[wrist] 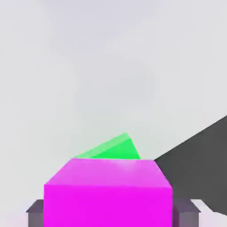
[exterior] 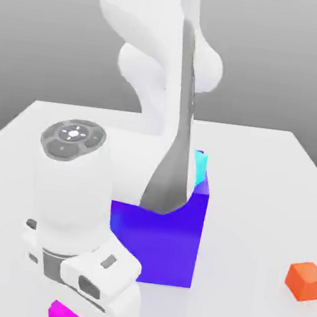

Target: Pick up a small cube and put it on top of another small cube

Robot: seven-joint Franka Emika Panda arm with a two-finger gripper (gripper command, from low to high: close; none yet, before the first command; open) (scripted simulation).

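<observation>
Exterior view: Panda arm (exterior: 171,86) bends down over the white table (exterior: 271,175), wrist and hand low at the near edge. Gripper (exterior: 75,315) points down at the table; a sliver of the magenta cube (exterior: 64,313) shows directly beneath the hand, at the bottom of the frame. Large blue block (exterior: 164,240) stands just behind the hand, w/ a cyan cube (exterior: 199,170) on its top, partly hidden by the forearm. Orange cube (exterior: 306,281) lies well apart from the gripper, toward the exterior view's right.

Hand view: magenta cube (wrist: 107,193) sits between the two grey fingertips (wrist: 36,213), one at each flank. Whether the pads touch its sides or stand just off them cannot be told, so grip vs. release is undecided; jaw spacing approx. matches the cube's width. Green cube (wrist: 114,149) peeks out from under the magenta cube, which appears to rest on it, turned at an angle to it.
</observation>
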